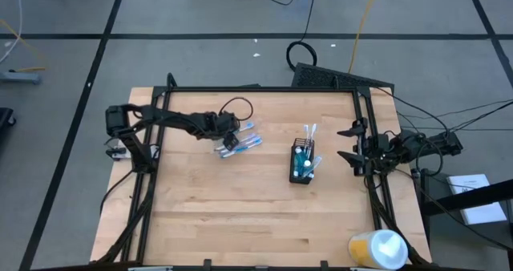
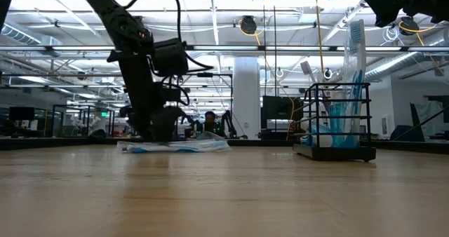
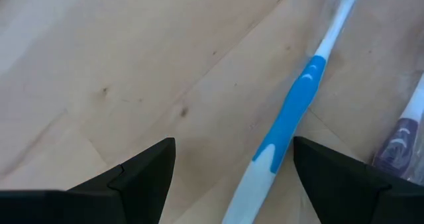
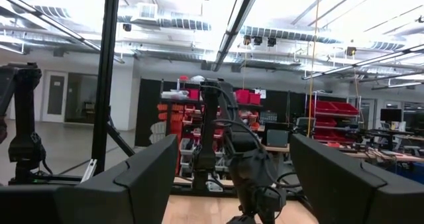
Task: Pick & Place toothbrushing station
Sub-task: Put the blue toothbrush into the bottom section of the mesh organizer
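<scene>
1. Table (image 1: 240, 199): pale wood boards, visible grain, satin sheen.
2. Toothbrush (image 3: 291, 114): smooth glossy plastic, blue-and-white.
3. Cup (image 1: 302, 162): black wire mesh, matt metal.
4. Left gripper (image 3: 228, 177) fingers (image 3: 139, 174): matt black plastic.

I see the black wire-mesh cup (image 1: 302, 163) standing upright on the table, right of centre. Several blue-and-white toothbrushes (image 1: 309, 135) stand in it, heads up and leaning slightly; in the low view one brush (image 2: 354, 69) rises well above the rim. Small white-and-blue items sit low in the cup; I cannot tell if they are tubes. Left of centre, well apart from the cup, a loose pile of toothbrushes (image 1: 239, 144) lies flat on the table. In the left wrist view one brush (image 3: 289, 118) from the pile lies flat, blue grip, white neck.
</scene>
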Controlling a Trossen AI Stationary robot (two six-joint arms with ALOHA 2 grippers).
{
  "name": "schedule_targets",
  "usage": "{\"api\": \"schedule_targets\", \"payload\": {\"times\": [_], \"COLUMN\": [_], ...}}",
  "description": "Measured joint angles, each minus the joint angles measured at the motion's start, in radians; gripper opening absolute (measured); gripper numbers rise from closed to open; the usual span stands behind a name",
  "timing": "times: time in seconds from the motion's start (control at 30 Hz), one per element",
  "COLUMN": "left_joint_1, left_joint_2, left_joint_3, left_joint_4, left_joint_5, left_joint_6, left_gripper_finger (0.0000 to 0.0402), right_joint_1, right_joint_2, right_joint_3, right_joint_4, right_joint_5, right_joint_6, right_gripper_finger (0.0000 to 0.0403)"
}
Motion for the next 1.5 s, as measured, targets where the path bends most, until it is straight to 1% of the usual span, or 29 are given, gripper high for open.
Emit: {"api": "schedule_targets", "payload": {"times": [0.23,0.3,0.37,0.5,0.7,0.87,1.1,1.13,1.33,1.4,1.5], "left_joint_1": [0.003,0.004,0.003,0.001,0.000,0.001,0.001,0.001,0.000,-0.004,-0.007], "left_joint_2": [0.000,0.000,0.001,0.002,0.002,0.003,0.003,0.003,-0.017,-0.043,-0.108], "left_joint_3": [-0.001,-0.001,-0.001,-0.001,-0.002,-0.003,-0.004,-0.004,-0.005,-0.009,-0.012], "left_joint_4": [-0.007,-0.007,-0.008,-0.010,-0.014,-0.019,-0.020,-0.017,-0.001,-0.010,-0.017], "left_joint_5": [0.122,0.137,0.141,0.146,0.115,0.107,0.056,0.047,0.007,-0.023,-0.038], "left_joint_6": [0.023,0.031,0.035,0.042,0.030,0.031,0.018,0.013,0.020,0.023,0.029], "left_gripper_finger": [0.0310,0.0306,0.0292,0.0241,0.0153,0.0098,0.0019,0.0014,0.0015,0.0015,0.0015], "right_joint_1": [0.000,0.000,0.000,0.000,0.000,0.000,0.000,0.000,0.000,0.000,0.000], "right_joint_2": [0.000,0.000,0.000,0.000,0.000,0.000,0.000,0.000,0.000,0.000,0.000], "right_joint_3": [0.000,0.000,0.000,0.000,0.000,0.000,0.000,0.000,0.000,0.000,0.000], "right_joint_4": [-0.001,-0.001,-0.001,-0.001,-0.008,-0.008,-0.018,-0.018,-0.021,-0.022,-0.023], "right_joint_5": [0.000,0.000,0.000,0.000,0.000,0.000,0.000,0.000,0.000,0.000,0.000], "right_joint_6": [0.000,0.000,0.000,0.000,0.000,0.000,0.018,0.018,0.022,0.026,0.026], "right_gripper_finger": [0.0281,0.0281,0.0281,0.0281,0.0281,0.0281,0.0281,0.0281,0.0281,0.0281,0.0281]}}
